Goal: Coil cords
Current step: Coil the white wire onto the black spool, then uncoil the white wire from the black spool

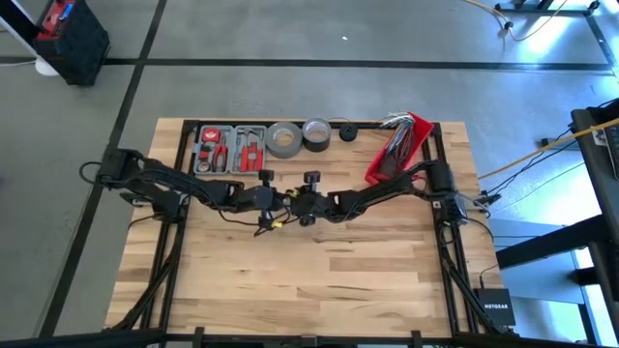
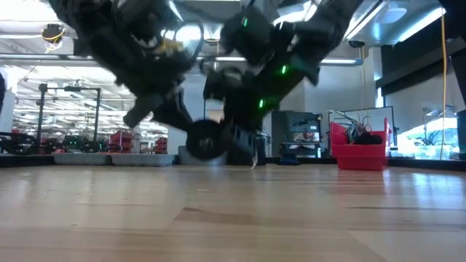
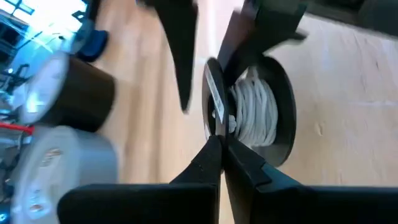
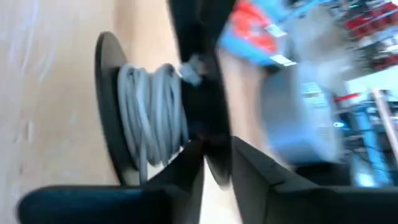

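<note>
Left wrist view gives the best look: the white cord (image 3: 255, 115) sits wound in tidy turns on a black spool (image 3: 283, 93), between its two round flanges. That spool is held up above the bare wood near the grey tape roll (image 1: 282, 139), on the side facing the robot, with both arms reaching in to meet at it.

The left gripper (image 3: 221, 140) has its tips pinched fully together right at the rim of the nearer flange. My read is that it is gripping the spool by that thin flange, as no strand shows between the tips.

From the other side, the right gripper (image 4: 217, 146) stands narrowly parted, astride one flange, a sliver of light showing beside the disc. That looks like opening to let go of the spool, not clamping it.

Beyond the grey tape roll, a darker roll (image 1: 316, 133) lies just beside it, untouched.
</note>
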Tool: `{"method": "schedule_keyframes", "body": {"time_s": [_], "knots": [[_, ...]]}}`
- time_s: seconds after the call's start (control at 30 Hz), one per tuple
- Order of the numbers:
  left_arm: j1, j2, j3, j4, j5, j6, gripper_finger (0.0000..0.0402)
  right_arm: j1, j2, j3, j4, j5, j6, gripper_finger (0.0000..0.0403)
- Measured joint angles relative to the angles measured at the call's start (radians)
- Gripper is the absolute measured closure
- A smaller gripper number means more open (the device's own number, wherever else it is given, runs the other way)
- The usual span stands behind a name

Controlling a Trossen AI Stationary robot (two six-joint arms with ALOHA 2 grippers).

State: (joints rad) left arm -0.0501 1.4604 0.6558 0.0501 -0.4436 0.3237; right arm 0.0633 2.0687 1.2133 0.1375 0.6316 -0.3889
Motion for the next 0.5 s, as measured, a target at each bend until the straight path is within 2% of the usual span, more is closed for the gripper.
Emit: {"method": "schedule_keyframes", "body": {"time_s": [0.2, 0.37, 0.5], "knots": [[-0.029, -0.18, 0.061, -0.188, -0.027, -0.002, 0.04, 0.06, -0.163, 0.001, -0.205, 0.09, 0.0, 0.0269], [-0.045, -0.4, 0.068, -0.174, -0.027, 0.006, 0.0401, 0.127, -0.306, 0.001, -0.372, 0.163, -0.001, 0.0244], [-0.045, -0.532, 0.068, -0.124, -0.03, -0.004, 0.0401, 0.149, -0.399, 0.001, -0.357, 0.174, -0.044, 0.0243]]}}
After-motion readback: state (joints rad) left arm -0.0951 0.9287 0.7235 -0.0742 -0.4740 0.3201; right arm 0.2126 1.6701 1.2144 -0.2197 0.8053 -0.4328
